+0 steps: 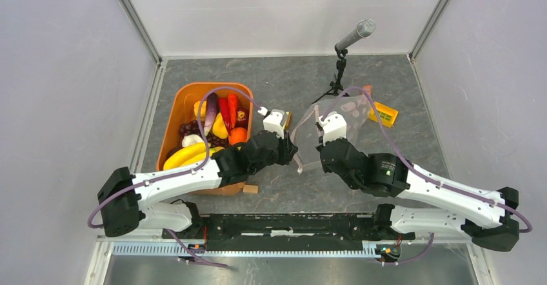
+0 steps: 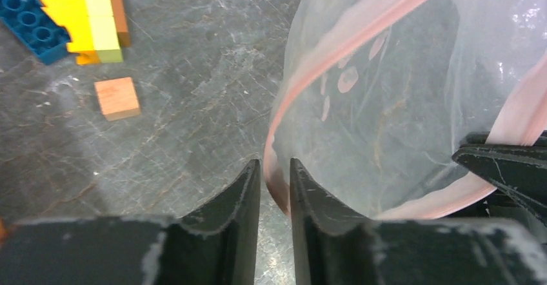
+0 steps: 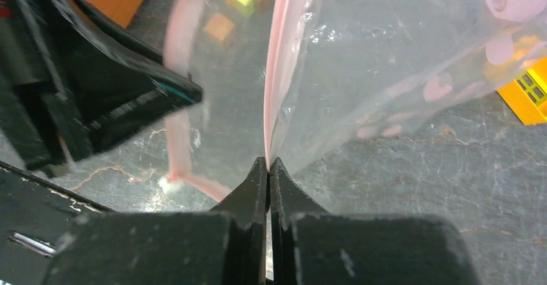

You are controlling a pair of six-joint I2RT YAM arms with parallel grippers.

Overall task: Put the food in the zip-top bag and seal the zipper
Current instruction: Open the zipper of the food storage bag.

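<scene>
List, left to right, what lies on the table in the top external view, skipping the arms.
orange tub → zip-top bag → yellow basket

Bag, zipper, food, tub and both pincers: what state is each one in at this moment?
Bag: mouth spread open.
Zipper: unsealed, its two sides apart.
Food: lying in the orange tub.
Left pincer: slightly open, zipper edge in the gap.
Right pincer: shut on the zipper.
</scene>
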